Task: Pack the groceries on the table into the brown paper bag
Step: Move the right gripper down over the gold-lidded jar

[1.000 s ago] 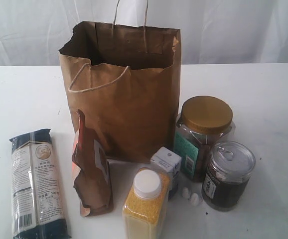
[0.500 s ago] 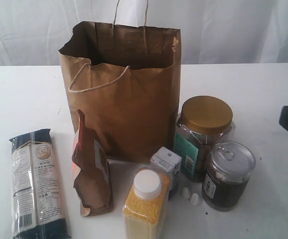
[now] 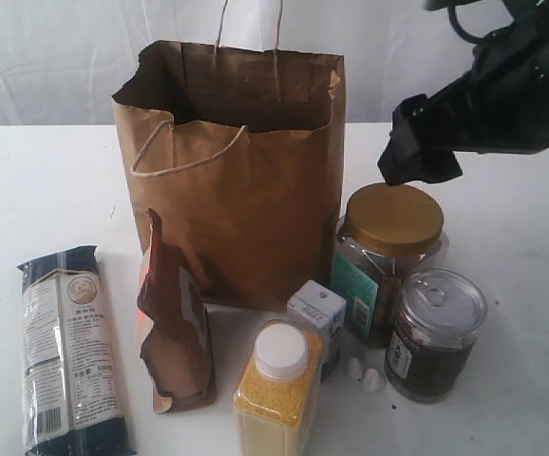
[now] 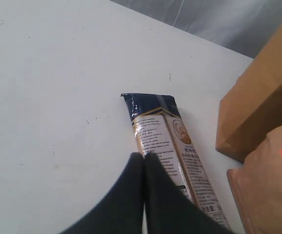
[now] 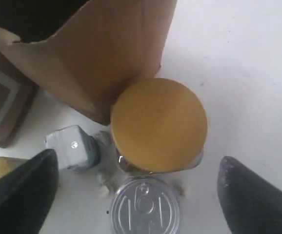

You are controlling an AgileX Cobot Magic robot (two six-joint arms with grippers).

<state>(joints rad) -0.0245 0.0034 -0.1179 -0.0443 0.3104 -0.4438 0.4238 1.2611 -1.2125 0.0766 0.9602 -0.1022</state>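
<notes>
Bag [image 3: 246, 190] far centre, noodle packet [image 3: 66, 351] near left, pouch [image 3: 175, 328] before bag, bottle [image 3: 274, 394] nearest, carton [image 3: 317, 312] behind it, jar [image 3: 388, 252] right of bag, can [image 3: 436, 332] before jar.

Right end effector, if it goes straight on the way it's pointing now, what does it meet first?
Most likely the round lid of the gold-lidded clear jar. The open right end effector points down at it, with the lid roughly centred between its jaws. How high it is above the lid is unclear.

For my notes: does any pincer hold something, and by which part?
Nothing is held: right pincer open over the gold-lidded jar, left pincer shut on nothing.
</notes>
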